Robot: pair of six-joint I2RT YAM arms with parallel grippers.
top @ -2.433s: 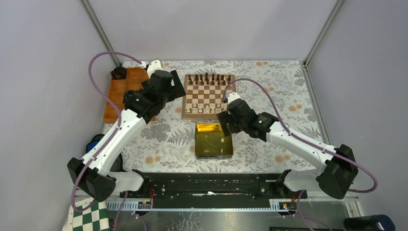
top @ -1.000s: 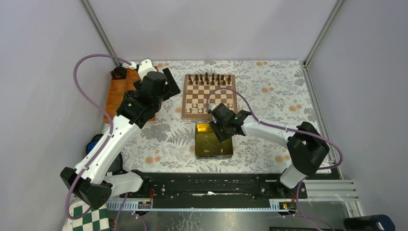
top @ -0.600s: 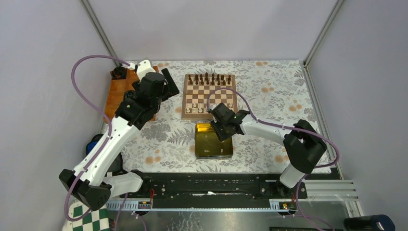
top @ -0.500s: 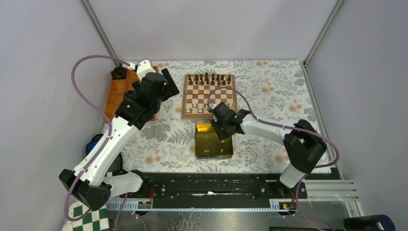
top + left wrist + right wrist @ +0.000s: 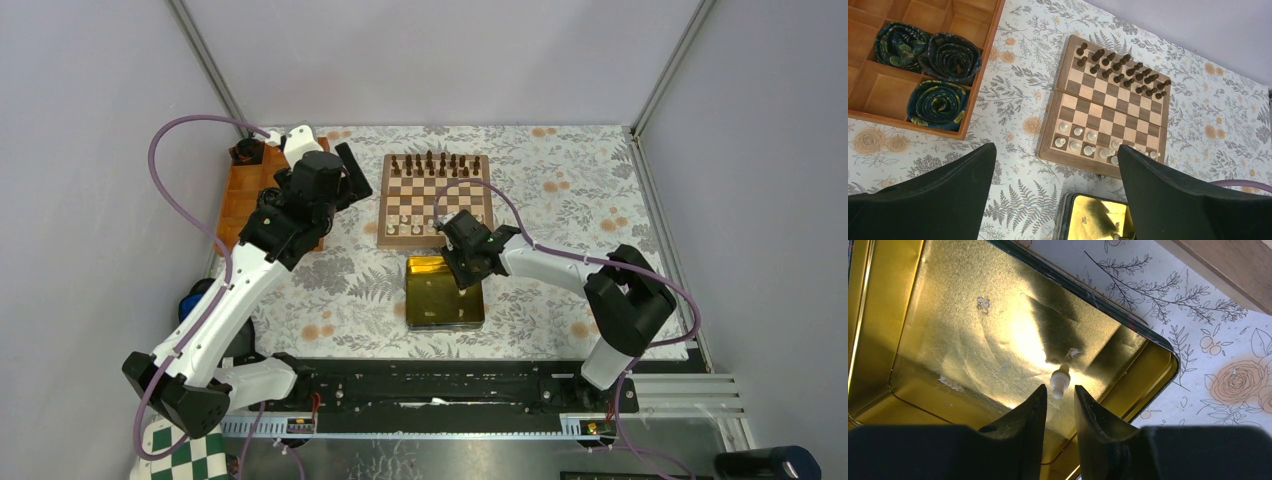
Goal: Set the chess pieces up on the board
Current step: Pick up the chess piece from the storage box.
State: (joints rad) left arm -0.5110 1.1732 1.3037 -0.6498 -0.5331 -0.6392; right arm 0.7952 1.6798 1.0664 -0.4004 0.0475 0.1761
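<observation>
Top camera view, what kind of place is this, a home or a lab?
Probably a robot lab cell: grey walls on metal posts box in a table, with two arms bolted to a rail, plus a staged chessboard.

A white cloth printed with grey ferns and orange flowers (image 5: 560, 190) covers the table. An orange wooden compartment tray (image 5: 885, 95) lies at the far-left corner, with three rolls of dark blue-green patterned fabric (image 5: 938, 102) in compartments along its right side. A shallow, open rectangular gold metal tin (image 5: 435, 305) rests mid-table, toward the near edge. A green-and-white checkered mat (image 5: 185, 455) shows past the near-left corner.
</observation>
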